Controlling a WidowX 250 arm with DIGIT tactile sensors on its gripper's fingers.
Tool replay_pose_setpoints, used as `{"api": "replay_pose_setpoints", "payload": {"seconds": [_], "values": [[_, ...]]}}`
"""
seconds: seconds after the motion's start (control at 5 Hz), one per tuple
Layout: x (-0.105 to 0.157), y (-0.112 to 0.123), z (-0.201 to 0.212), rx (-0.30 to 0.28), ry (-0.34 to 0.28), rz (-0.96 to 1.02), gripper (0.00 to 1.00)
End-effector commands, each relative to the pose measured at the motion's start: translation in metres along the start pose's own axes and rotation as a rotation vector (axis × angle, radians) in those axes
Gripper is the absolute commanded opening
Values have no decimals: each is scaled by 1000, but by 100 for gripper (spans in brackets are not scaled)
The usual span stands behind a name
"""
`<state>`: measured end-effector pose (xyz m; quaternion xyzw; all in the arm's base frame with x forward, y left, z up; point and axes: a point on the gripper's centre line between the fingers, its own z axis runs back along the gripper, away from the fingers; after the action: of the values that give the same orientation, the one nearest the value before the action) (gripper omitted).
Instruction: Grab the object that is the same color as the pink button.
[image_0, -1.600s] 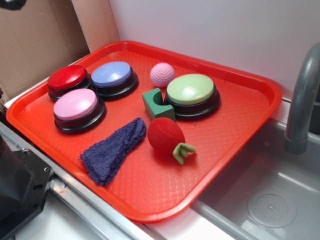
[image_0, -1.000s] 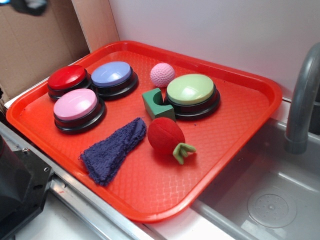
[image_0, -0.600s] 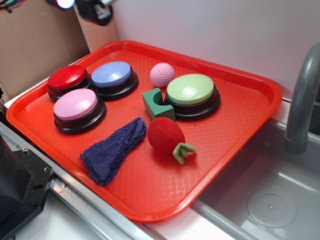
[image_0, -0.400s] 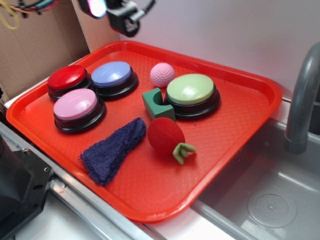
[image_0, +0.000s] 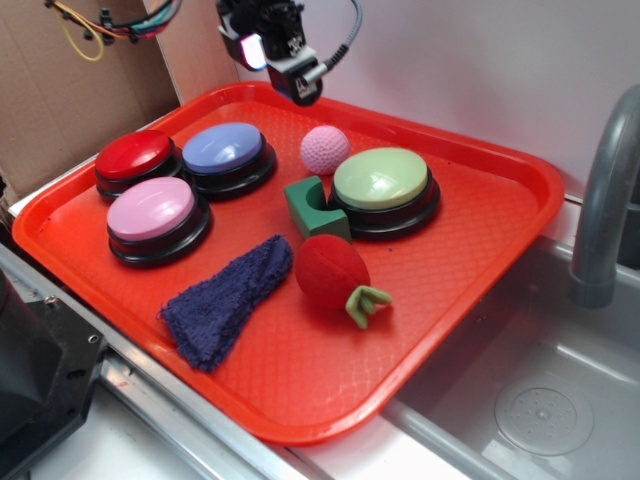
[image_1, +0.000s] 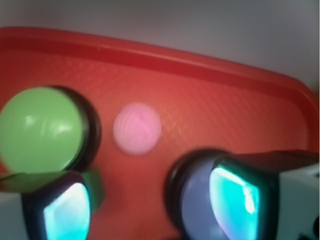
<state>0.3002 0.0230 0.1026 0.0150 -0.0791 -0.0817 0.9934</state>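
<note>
The small light-pink knitted ball (image_0: 325, 150) sits on the red plastic tray (image_0: 470, 260), in the upper middle of the exterior view, just left of the green-topped dome button with a black base (image_0: 383, 190) and right of the lavender-blue-topped dome button (image_0: 226, 157). In the blurred wrist view the ball (image_1: 137, 128) lies in the middle of the frame, between the green button (image_1: 41, 129) at left and the lavender-blue one at lower right.

The tool (image_0: 290, 75) hangs in the air at the top of the exterior view, up and to the left of the ball and apart from it, over the tray's far rim. Its 2 fingers (image_1: 65, 207) show at the bottom edge of the wrist view, spread with a gap between them, holding and touching nothing; the ball appears above that gap.

The large pink-topped dome button with a black base (image_0: 155, 218) stands at left, in front of the red-topped dome button (image_0: 135, 160). A green block (image_0: 312, 208) touches the green button's base. A red plush ball with a green stem (image_0: 335, 272) and a dark-blue cloth (image_0: 225, 300) lie nearer the front.
</note>
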Motion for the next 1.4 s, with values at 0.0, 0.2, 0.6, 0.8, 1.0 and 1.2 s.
{"api": "replay_pose_setpoints", "payload": {"seconds": [0.0,0.2,0.6,0.8,1.0,1.2], "values": [[15,10,-33,-22,-19,-46,100],[17,2,-48,-88,-32,-91,100],[20,-6,-67,-127,1,-129,100],[21,-2,-68,-133,-13,-137,0],[22,-2,-66,-156,-40,-148,0],[22,0,-62,-162,-61,-140,0]]}}
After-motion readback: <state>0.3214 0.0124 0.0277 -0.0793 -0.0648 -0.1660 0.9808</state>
